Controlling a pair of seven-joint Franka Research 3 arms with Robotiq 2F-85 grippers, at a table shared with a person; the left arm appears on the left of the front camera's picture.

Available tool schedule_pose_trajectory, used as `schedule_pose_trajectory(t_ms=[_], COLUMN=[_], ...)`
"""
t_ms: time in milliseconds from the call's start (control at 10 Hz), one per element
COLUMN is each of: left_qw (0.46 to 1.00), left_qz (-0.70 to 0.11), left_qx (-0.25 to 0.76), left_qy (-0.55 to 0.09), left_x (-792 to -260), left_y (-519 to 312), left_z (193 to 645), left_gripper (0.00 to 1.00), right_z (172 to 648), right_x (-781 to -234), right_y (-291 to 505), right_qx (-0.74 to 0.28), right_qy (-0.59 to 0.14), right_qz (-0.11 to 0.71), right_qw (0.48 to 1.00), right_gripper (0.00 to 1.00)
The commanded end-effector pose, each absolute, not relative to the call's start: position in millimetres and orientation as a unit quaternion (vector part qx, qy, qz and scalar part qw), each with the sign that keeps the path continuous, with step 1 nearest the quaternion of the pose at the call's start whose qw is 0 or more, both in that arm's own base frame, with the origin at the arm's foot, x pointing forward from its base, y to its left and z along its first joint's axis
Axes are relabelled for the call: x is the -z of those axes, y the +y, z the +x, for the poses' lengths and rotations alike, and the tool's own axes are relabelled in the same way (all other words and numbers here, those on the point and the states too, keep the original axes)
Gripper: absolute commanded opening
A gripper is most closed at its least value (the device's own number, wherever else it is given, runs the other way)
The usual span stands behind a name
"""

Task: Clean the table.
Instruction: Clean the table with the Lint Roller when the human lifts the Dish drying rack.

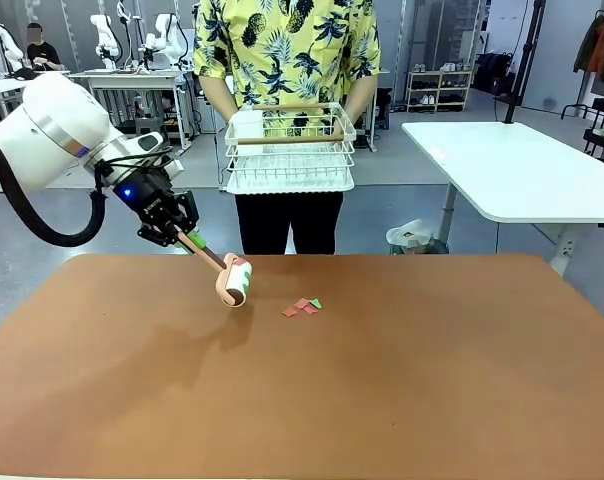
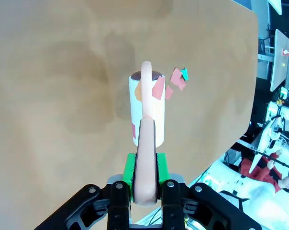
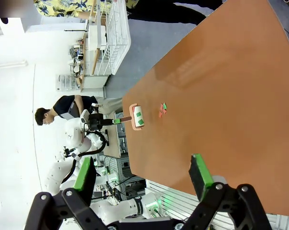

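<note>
The left gripper point(image 1: 172, 228) is clamped on the pink handle of a lint roller point(image 1: 233, 281), whose white roll (paper bits are stuck to it) is held low over the terracotta table point(image 1: 402, 390) spanning the foreground. Just right of it, red and green paper scraps point(image 1: 303, 306) lie on the tabletop. The right gripper point(image 3: 142, 175) is spread wide, with nothing held.

No legible writing anywhere.
Small pale print on the left gripper's point(image 1: 190, 237) black body is too blurred to make out.
</note>
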State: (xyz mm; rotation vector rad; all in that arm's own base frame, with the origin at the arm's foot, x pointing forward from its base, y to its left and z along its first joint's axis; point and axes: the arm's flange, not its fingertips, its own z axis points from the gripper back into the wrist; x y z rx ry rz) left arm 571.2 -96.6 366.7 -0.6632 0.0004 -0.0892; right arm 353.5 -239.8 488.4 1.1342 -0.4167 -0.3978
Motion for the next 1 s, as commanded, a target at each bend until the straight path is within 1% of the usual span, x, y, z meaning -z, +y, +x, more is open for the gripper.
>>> schedule_pose_trajectory(t_ms=[0, 100, 400, 900], left_qw=[0.939, 0.942, 0.937, 0.936], left_qz=[-0.341, -0.333, -0.349, -0.350], left_qx=[0.040, 0.037, 0.032, 0.041], left_qy=[-0.005, -0.005, -0.015, 0.004], left_x=[-354.9, -344.3, -326.3, -310.4], left_y=[-99.4, -102.1, -105.0, -118.7], left_z=[567.7, 567.1, 566.1, 563.8], left_gripper=[0.22, 0.22, 0.22, 0.22], right_z=[351.0, 351.0, 351.0, 351.0], right_x=[-491.3, -491.3, -491.3, -491.3], right_y=[-240.2, -240.2, -240.2, -240.2], right_qx=[0.181, 0.181, 0.181, 0.181], right_qy=[-0.198, -0.198, -0.198, -0.198], right_qz=[0.532, 0.532, 0.532, 0.532], right_qw=[0.803, 0.803, 0.803, 0.803], right_gripper=[1.00, 1.00, 1.00, 1.00])
